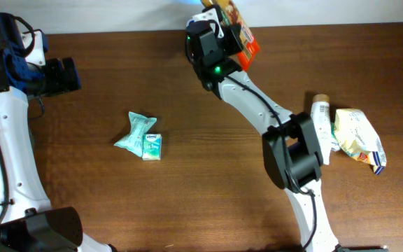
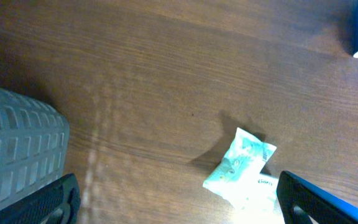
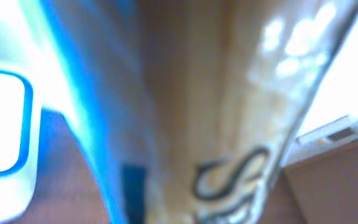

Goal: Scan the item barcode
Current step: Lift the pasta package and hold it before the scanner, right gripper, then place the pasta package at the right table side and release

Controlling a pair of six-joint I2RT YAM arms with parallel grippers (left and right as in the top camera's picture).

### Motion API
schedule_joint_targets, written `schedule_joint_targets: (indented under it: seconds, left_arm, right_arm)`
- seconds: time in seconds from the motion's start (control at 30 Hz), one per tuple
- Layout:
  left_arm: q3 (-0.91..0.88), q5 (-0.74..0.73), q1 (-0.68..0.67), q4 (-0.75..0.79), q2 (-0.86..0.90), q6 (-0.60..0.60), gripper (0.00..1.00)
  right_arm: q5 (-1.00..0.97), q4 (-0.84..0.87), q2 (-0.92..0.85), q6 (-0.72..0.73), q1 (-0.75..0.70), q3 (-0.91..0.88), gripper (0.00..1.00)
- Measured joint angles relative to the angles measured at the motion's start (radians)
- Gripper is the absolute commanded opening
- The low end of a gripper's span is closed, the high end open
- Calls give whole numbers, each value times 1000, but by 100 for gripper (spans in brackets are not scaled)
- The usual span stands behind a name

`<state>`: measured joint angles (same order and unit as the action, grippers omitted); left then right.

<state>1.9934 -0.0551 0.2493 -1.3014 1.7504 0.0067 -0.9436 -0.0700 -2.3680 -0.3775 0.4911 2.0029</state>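
R gripper [image 1: 231,33] sits at top centre of the overhead view, at the far edge of the table [image 1: 187,203], fingers clamped on the orange packet [image 1: 249,47]. Packet is held up off the wood, tilted, partly over the table edge. In the R wrist view the packet fills the frame, v. blurred; only dark lettering low centre and a blue stripe show, barcode not readable. White object w/ blue outline [image 3: 2,121] at left edge of that view, can't tell what it is.

L gripper [image 1: 65,75] is upper left, well apart from the packet, fingers [image 2: 309,202] spread wide, holding nothing.

Teal wrappers [image 1: 135,131] lie centre-left w/ a small teal pack [image 1: 151,145] touching them. Right side: white tube [image 1: 320,119] just beside a cream bag [image 1: 359,136].
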Motion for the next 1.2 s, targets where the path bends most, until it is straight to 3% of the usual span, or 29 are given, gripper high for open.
schedule_joint_targets:
  seconds: [0.23,0.47,1.07,1.2]
  left_arm:
    - [0,0,0,0,0,0,99]
    - [0,0,0,0,0,0,99]
    - [0,0,0,-1,0,0,99]
    - [0,1,0,0,0,0,99]
  right_arm:
    - [36,18,-124,-143,-104,0,4]
    - [79,71,-175,-310,-45,0,4]
    - [56,63,-185,-330,-32,0,4]
    - [58,-120,-173,-228,-32,2,4]
